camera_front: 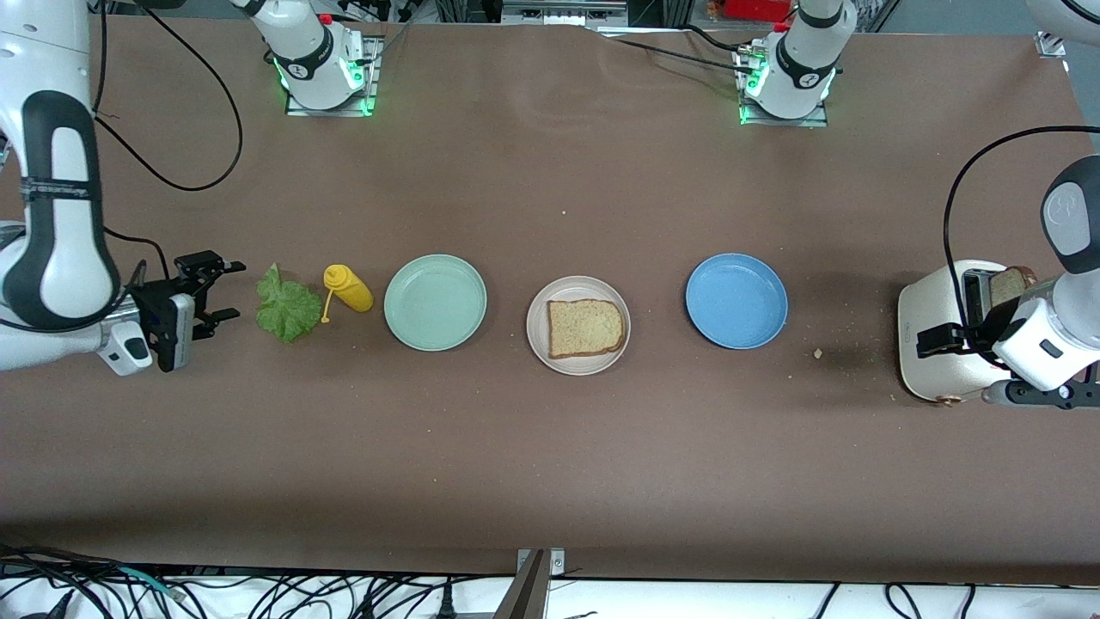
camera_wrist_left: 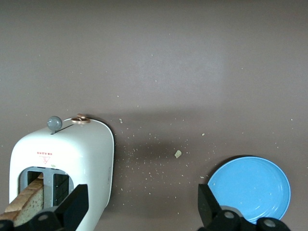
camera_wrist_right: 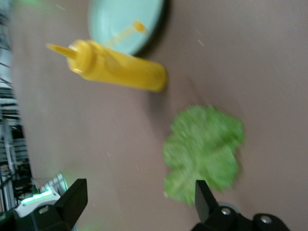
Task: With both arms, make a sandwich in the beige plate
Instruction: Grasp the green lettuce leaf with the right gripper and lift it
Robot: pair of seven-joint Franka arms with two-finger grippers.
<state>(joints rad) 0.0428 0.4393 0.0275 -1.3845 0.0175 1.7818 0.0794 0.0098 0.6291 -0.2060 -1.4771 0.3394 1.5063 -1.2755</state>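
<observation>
Beside the lettuce (camera_front: 288,304), the right gripper (camera_front: 213,291) is being held open; left gripper (camera_wrist_left: 139,204), open by the toaster (camera_front: 950,335), is holding still.

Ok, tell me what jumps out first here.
Three plates in a row mid-table: mint, beige with one bread slice, and blue. Toward the right arm's end lie lettuce and a mustard bottle, the open right gripper beside them. The open left gripper is at the toaster, where a slice stands.
</observation>
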